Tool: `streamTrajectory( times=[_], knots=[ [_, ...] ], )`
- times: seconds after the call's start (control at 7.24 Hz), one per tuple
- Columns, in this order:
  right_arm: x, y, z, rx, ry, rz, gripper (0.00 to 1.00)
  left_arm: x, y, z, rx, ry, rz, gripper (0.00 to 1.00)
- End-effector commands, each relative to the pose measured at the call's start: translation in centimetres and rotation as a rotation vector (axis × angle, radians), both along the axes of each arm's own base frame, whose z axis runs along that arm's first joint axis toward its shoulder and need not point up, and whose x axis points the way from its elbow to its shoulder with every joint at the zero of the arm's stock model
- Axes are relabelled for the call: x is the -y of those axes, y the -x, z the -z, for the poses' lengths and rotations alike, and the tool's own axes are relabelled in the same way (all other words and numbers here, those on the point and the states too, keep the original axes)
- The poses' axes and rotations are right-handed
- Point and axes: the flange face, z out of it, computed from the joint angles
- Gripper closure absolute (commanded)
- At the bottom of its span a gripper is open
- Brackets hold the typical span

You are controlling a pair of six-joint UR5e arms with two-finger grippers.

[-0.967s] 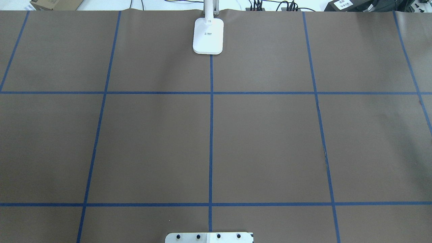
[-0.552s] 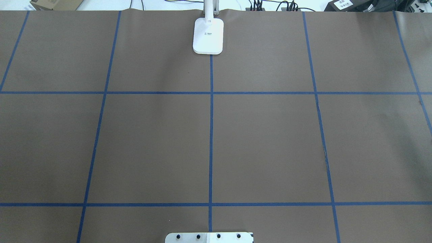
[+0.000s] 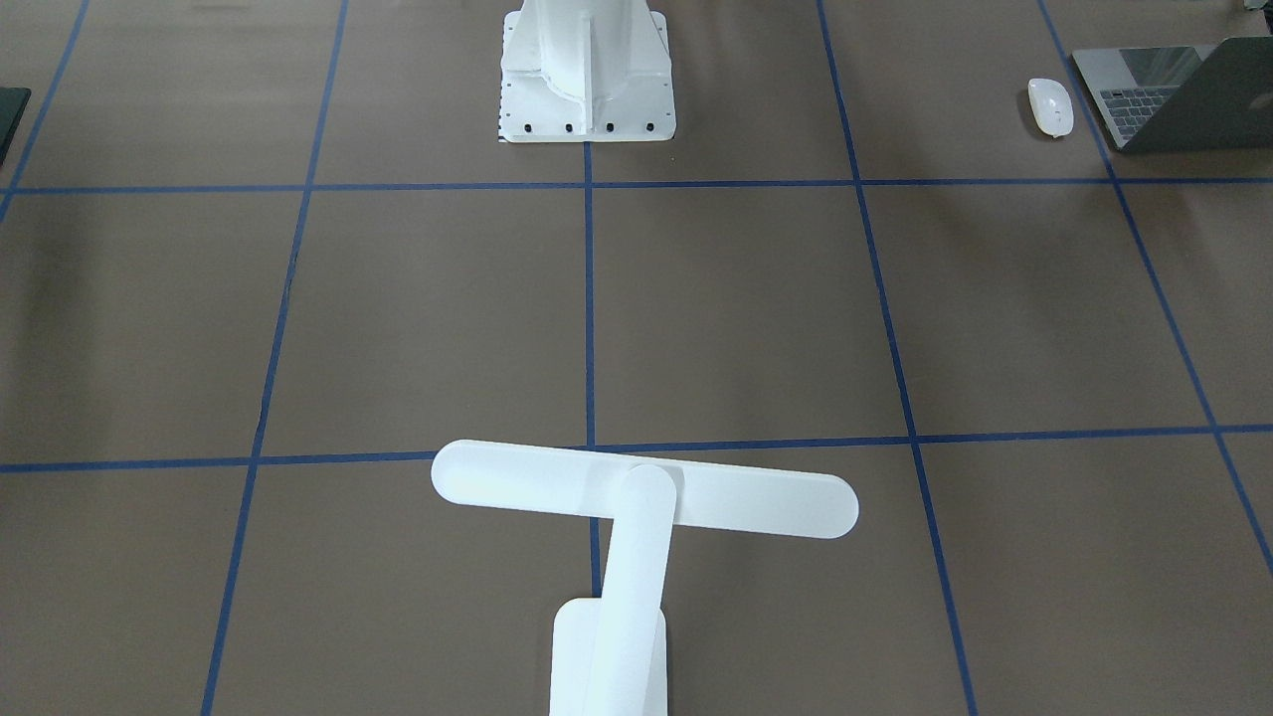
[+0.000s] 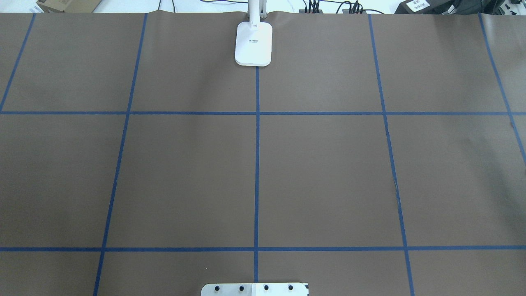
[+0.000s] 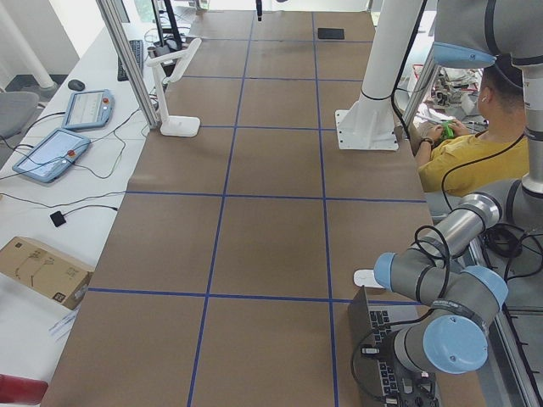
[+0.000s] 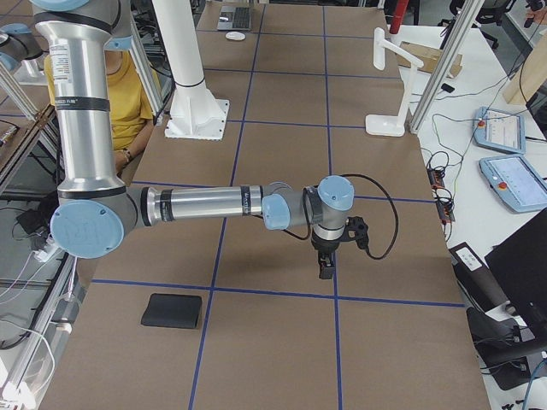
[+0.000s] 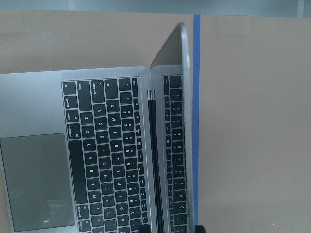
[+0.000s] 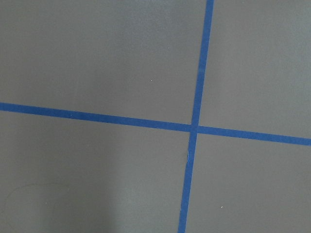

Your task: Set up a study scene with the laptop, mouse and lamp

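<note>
Directly under the left tool [image 5: 411, 388], whose opening I cannot tell, lies the laptop [image 7: 97, 145]: open, grey, black keys, dark trackpad, at the near left of the worktop [image 4: 328, 164]. Just right of it sits the white mouse [image 3: 1050, 106]. The right tool [image 6: 326, 266], opening likewise unclear, hangs over crossed blue tape [image 8: 193, 128]. The white lamp [image 3: 644, 489] stands far, in the middle.
</note>
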Motion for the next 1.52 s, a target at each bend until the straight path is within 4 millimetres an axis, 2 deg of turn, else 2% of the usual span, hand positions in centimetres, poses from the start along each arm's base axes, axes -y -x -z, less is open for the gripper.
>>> streamTrajectory(
  times=[0.0, 0.28, 0.97, 1.24, 1.38],
  knots=[
    [0.0, -0.1, 0.0, 0.0, 0.0, -0.003, 0.0, 1.4, 1.0, 0.7, 0.013, -0.028, 0.002, 1.0],
    [0.1, 0.0, 0.1, 0.0, 0.0, -0.001, 0.0, 2.5, 1.8, 1.5, 0.019, -0.057, 0.007, 1.0],
    [0.1, 0.0, 0.1, 0.002, 0.001, -0.002, 0.0, 8.0, 5.1, 5.1, 0.018, -0.195, 0.046, 1.0],
    [0.1, 0.0, 0.1, 0.002, 0.001, -0.002, 0.0, 11.7, 6.2, 7.6, -0.01, -0.298, 0.054, 1.0],
    [0.1, 0.0, 0.2, 0.002, -0.001, -0.002, 0.0, 14.2, 6.8, 9.3, -0.004, -0.343, 0.033, 1.0]
  ],
)
